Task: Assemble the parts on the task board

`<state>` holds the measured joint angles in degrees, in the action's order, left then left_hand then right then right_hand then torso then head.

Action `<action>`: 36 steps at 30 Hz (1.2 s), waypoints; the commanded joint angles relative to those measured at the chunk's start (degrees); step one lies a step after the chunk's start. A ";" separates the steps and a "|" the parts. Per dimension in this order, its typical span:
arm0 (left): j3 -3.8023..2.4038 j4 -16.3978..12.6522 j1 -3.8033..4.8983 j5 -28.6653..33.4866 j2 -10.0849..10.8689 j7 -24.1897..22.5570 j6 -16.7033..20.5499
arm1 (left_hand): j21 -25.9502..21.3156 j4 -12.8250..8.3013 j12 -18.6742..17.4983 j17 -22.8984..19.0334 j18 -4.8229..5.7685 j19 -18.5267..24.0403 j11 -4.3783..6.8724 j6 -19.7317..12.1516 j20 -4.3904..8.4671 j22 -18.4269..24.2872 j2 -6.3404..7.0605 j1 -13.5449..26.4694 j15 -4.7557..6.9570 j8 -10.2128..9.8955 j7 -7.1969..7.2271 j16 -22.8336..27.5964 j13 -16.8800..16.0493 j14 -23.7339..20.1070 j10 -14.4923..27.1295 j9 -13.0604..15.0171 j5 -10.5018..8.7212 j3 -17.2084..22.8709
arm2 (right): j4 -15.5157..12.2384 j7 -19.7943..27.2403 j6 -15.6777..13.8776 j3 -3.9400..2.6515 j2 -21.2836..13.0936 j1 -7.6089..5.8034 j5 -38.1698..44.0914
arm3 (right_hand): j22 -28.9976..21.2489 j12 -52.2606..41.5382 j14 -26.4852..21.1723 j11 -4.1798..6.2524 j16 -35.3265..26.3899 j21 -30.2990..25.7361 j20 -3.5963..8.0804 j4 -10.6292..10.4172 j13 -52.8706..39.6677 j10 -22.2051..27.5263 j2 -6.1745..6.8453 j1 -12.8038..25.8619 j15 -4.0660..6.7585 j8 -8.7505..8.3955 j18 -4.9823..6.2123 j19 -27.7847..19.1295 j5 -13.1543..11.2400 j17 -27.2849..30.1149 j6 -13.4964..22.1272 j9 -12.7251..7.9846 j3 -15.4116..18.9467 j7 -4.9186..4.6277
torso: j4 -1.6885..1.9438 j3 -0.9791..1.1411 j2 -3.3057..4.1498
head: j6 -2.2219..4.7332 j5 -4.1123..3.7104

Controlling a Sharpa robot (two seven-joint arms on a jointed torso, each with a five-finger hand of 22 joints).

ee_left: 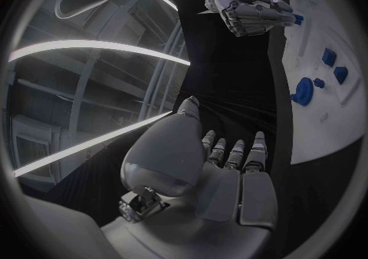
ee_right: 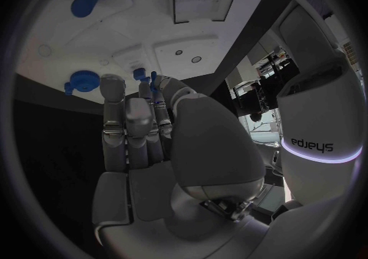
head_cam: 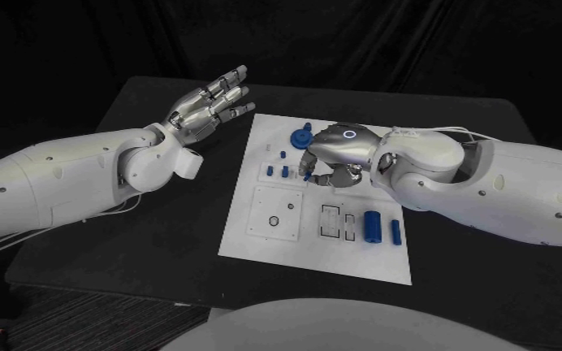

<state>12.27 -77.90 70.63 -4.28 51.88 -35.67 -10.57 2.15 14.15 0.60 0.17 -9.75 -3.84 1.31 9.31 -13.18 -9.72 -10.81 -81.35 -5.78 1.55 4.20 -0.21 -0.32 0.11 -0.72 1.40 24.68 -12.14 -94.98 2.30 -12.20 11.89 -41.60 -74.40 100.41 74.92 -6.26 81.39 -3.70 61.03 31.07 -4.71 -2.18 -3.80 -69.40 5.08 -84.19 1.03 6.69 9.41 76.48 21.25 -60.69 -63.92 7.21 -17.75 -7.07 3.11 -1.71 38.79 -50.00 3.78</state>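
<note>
The white task board (head_cam: 307, 241) lies in the middle of the black table. My right hand (head_cam: 334, 156) hangs over the board's far half, fingers curled down. In the right wrist view its fingertips (ee_right: 157, 84) pinch a small blue part (ee_right: 141, 75) above the board's surface. A round blue part (head_cam: 301, 136) lies just beyond that hand, also seen as a blue disc (ee_right: 83, 80). Two blue cylinders (head_cam: 373, 225) lie near the board's right edge. My left hand (head_cam: 211, 106) is raised to the left of the board, fingers spread, holding nothing.
Small blue pegs (head_cam: 270, 171) stand near the board's left edge. A square recessed plate (head_cam: 278, 213) and rectangular slots (head_cam: 337, 221) take up the board's near half. Bare black table (head_cam: 175, 229) stretches to the left of the board.
</note>
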 commanded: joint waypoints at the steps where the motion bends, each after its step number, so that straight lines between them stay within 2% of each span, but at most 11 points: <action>1: -0.05 -0.17 -0.11 0.29 -0.16 -1.50 0.86 | -0.87 0.25 0.12 -0.17 -0.45 1.50 0.72 0.19 1.08 2.51 -0.14 -0.48 1.61 0.24 -0.82 0.21 0.00 -0.11 0.19 0.09 0.32 -0.55 | 0.62 -0.70 0.09 -0.03 0.72 1.25 0.09 | 3.85 0.28 0.49 -0.06 0.20 0.40 -0.03 -0.06 0.03 -0.15 -0.13 -0.03 -0.07 -0.23 -0.90 0.52 -0.12 -0.08 0.13 0.05 -0.36 -0.11 | 0.16 0.01 -0.30 | 0.00 0.08; 2: -0.05 -0.18 -0.11 0.29 -0.17 -1.58 0.97 | -0.87 0.25 0.12 -0.17 -0.45 1.50 0.72 0.19 1.08 2.51 -0.14 -0.48 1.61 0.24 -0.82 0.21 0.00 -0.11 0.19 0.09 0.32 -0.55 | 0.68 -0.68 -0.06 -0.03 0.83 1.41 0.09 | 3.85 0.28 0.49 -0.06 0.20 0.40 -0.03 -0.06 0.03 -0.15 -0.13 -0.03 -0.07 -0.23 -0.90 0.52 -0.12 -0.08 0.13 0.05 -0.36 -0.11 | 0.22 0.01 -0.36 | 0.00 0.05; 3: -0.05 -0.17 -0.13 0.29 -0.19 -1.77 1.26 | -0.93 0.56 0.10 -0.17 -0.54 1.85 1.39 0.50 2.18 3.02 -0.15 -0.45 2.68 0.33 -1.16 0.21 0.01 -0.11 0.23 0.12 0.23 -0.84 | 0.74 -0.66 -0.21 -0.03 0.93 1.56 0.09 | 3.85 0.28 0.49 -0.06 0.20 0.40 -0.03 -0.06 0.03 -0.15 -0.13 -0.03 -0.07 -0.23 -0.90 0.52 -0.12 -0.08 0.13 0.05 -0.36 -0.11 | 0.24 0.01 -0.37 | 0.00 0.09; 5: -0.05 -0.13 -0.17 0.29 -0.24 -1.95 1.56 | -0.94 0.71 0.09 -0.17 -0.57 1.91 1.52 0.55 2.64 3.15 -0.14 -0.44 3.02 0.35 -1.13 0.21 0.02 -0.11 0.26 0.12 0.16 -0.96 | 1.11 -0.57 -0.89 -0.03 1.58 2.26 0.13 | 3.89 0.31 0.55 -0.07 0.35 0.63 -0.03 -0.04 0.03 -0.13 -0.12 -0.04 -0.07 -0.25 -0.94 0.58 -0.12 -0.23 0.15 0.04 -0.38 -0.12 | 0.30 0.01 -0.62 | 0.00 0.10; 9: -0.05 -0.02 -0.30 0.29 -0.38 -2.08 2.02 | -0.92 0.81 0.03 -0.17 -0.57 1.96 1.72 0.61 3.13 3.28 -0.20 -0.60 3.63 0.36 -1.42 0.21 0.05 -0.11 0.32 0.12 0.24 -1.02 | 1.48 -0.51 -1.49 -0.03 2.33 2.88 0.20 | 3.95 0.40 0.67 -0.09 0.64 0.92 -0.03 0.03 0.04 -0.11 -0.05 -0.09 -0.08 -0.34 -0.98 0.67 -0.14 -0.51 0.21 0.00 -0.47 -0.15 | 0.16 0.05 -0.97 | 0.00 0.33; 19: -0.06 0.35 -1.23 0.29 -0.71 -1.95 1.78 | -0.91 0.84 0.00 -0.17 -0.55 1.96 1.67 0.54 3.13 3.30 -0.34 -0.71 3.57 0.35 -1.50 0.21 0.06 -0.11 0.35 0.11 0.30 -0.98 | 2.02 -0.71 -1.43 -0.03 3.59 3.62 0.27 | 3.94 0.46 0.74 -0.11 0.71 0.87 -0.04 0.06 0.04 -0.12 0.01 -0.09 -0.10 -0.43 -0.97 0.69 -0.24 -0.56 0.28 -0.05 -0.53 -0.19 | -0.03 0.06 -1.16 | 0.00 0.70; 23: -0.06 0.52 -1.52 0.29 -0.85 -1.99 1.79 | -0.90 0.84 -0.06 -0.17 -0.53 1.96 1.75 0.57 3.07 3.32 -0.42 -0.81 3.63 0.35 -1.68 0.21 0.09 -0.11 0.40 0.11 0.33 -0.95 | 2.04 -0.83 -1.29 -0.03 3.88 4.05 0.28 | 3.87 0.52 0.68 -0.13 0.45 0.52 -0.04 0.12 0.04 -0.10 0.05 -0.14 -0.11 -0.51 -0.91 0.62 -0.30 -0.30 0.34 -0.08 -0.61 -0.21 | 0.08 0.05 -1.07 | 0.00 0.54; 36: -0.06 0.70 -1.76 0.29 -1.06 -1.99 1.72 | -0.90 0.85 -0.03 -0.17 -0.53 1.97 1.78 0.60 3.08 3.38 -0.44 -0.83 3.68 0.36 -1.71 0.21 0.08 -0.11 0.39 0.12 0.29 -0.96 | 2.68 -1.47 0.33 -0.03 4.49 5.30 0.28 | 3.74 0.62 0.51 -0.17 0.03 -0.11 -0.05 0.23 0.03 -0.11 0.16 -0.22 -0.14 -0.68 -0.83 0.45 -0.39 0.09 0.50 -0.16 -0.75 -0.28 | 0.15 -0.09 -1.16 | 0.00 0.62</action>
<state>12.27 -77.17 68.94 -4.26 50.95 -36.42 -8.84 1.44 14.86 0.60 0.08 -9.75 -1.81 2.75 9.82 -10.31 -6.43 -11.26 -81.80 -2.45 1.55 2.85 -0.21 -0.31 0.02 -0.30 1.46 24.68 -12.85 -92.37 2.14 -12.56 11.90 -37.14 -69.30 100.45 74.91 -5.94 81.76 -3.70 61.36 31.22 -4.71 -1.98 -3.72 -69.39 5.08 -84.20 1.06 6.24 9.41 76.89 21.19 -60.65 -63.63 7.05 -18.27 -7.16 3.24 -1.76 37.67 -50.00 4.42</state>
